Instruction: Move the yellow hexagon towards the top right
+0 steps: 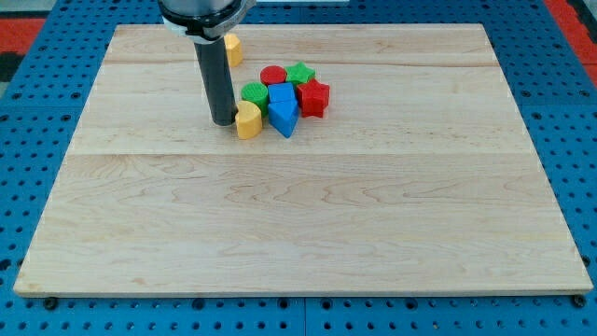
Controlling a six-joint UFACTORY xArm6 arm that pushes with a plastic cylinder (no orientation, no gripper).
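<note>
Centrally, toward the upper part of the pale wooden tabletop (298,224), the arm's straight dark rod stands upright with its tip (222,122) resting on the wood. No pincer is fitted to this arm, so there is nothing to report as spread or pressed together; the rod only pushes.

The small yellow block (248,121), a heart and not the task's hexagon, sits touching or just beside the tip, on the view's right of it. Beyond it, further to the view's right, lie a blue angular block (283,110), a green block (254,94), a red round block (272,76), a second green block (300,74) and a red star-like block (314,97), tightly clustered. A second yellow block (232,49), the task's hexagon, shows behind the rod, toward the view's top.

The hexagon looks light, rigid and smooth-based, likely to slide readily and to rotate if struck off-centre. Contact is best made on its lower-left face, and the cluster does not block a direct path.
</note>
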